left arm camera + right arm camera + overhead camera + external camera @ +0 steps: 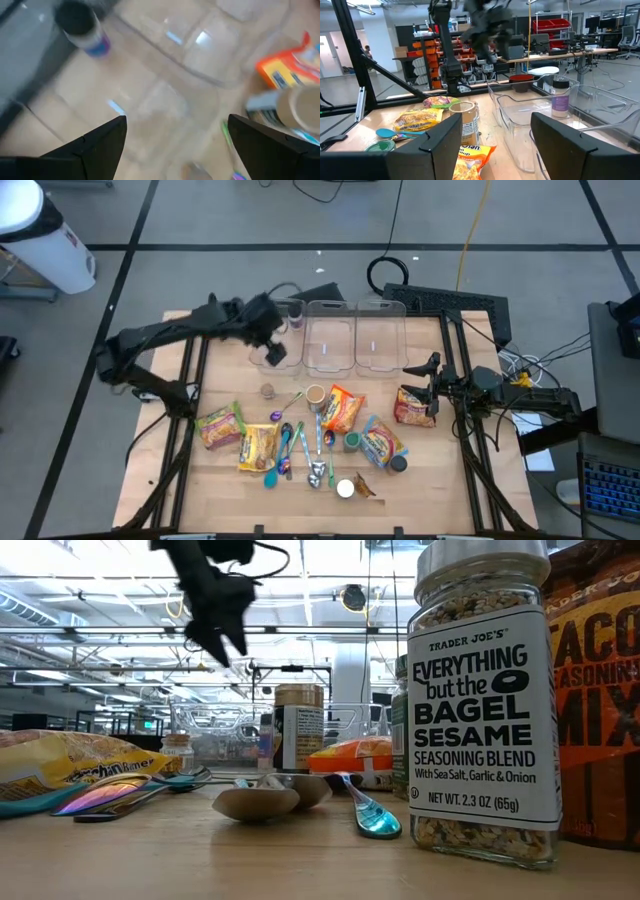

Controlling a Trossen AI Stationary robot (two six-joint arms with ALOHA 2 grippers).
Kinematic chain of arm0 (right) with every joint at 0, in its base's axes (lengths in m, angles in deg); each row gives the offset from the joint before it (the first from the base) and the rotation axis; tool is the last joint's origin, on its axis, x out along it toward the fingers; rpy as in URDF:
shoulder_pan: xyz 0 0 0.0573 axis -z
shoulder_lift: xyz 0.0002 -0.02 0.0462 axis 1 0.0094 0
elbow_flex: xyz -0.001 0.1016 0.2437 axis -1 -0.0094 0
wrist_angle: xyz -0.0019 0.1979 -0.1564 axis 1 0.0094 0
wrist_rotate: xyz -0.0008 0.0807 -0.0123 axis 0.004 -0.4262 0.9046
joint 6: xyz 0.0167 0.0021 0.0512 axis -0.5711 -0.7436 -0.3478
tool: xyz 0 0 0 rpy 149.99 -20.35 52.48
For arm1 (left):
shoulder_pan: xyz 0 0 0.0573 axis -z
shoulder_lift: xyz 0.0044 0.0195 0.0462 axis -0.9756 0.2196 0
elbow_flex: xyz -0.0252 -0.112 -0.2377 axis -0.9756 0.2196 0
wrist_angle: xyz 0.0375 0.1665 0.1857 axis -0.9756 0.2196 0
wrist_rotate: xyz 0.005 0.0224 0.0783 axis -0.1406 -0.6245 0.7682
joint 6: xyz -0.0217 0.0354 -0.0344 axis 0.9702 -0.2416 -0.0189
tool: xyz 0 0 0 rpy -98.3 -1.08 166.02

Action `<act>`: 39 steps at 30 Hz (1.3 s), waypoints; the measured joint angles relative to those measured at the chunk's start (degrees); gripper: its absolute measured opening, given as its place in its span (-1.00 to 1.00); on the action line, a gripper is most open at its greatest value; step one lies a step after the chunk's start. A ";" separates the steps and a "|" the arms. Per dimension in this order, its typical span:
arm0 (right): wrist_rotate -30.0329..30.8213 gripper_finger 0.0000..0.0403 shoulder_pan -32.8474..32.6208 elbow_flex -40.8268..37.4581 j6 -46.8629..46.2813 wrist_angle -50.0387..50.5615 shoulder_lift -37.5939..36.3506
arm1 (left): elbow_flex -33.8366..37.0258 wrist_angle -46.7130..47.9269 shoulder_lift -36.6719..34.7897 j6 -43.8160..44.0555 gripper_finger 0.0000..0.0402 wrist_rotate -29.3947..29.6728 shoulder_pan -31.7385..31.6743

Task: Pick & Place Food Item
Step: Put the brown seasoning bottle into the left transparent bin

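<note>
Clear plastic bins (352, 335) stand in a row at twelve o'clock on the wooden table (440, 480). The left gripper (272, 345) hangs above the leftmost bin, at about eleven o'clock from the table's middle, its fingers (97, 145) spread wide with nothing between them. In the left wrist view a small bottle (82, 27) with a dark cap and a purple label shows inside the leftmost bin.

The right gripper (428, 376) waits at three o'clock, well above the table, its fingers (437, 145) also apart and empty; an orange noodle packet (413, 405) lies just beside it, toward five o'clock.

Food items lie in a loose band across the middle of the table: a yellow packet (220, 425) at eight o'clock, a second packet (259, 446) next to it, an orange packet (341, 408) near the centre with a brown-lidded jar (315, 395) just at its ten o'clock, and another packet (380, 444) at five o'clock. Several coloured spoons (284, 448) lie among them. The low view has a seasoning jar (482, 700) close up.
</note>
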 joint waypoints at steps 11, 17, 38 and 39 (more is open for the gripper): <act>0.00 0.15 0.00 -0.01 0.00 0.01 0.02 | 19.27 -1.49 -13.72 22.58 0.75 7.64 13.89; -0.02 0.15 0.00 0.00 0.00 0.00 0.00 | 26.03 -3.37 -14.22 26.24 0.75 8.96 16.94; -0.02 0.15 0.00 0.00 0.00 0.02 0.02 | 30.30 -16.99 -6.10 29.59 0.75 6.36 16.87; -0.01 0.15 0.00 0.00 0.00 0.00 0.01 | 30.30 -17.80 -5.24 29.57 0.75 6.37 16.87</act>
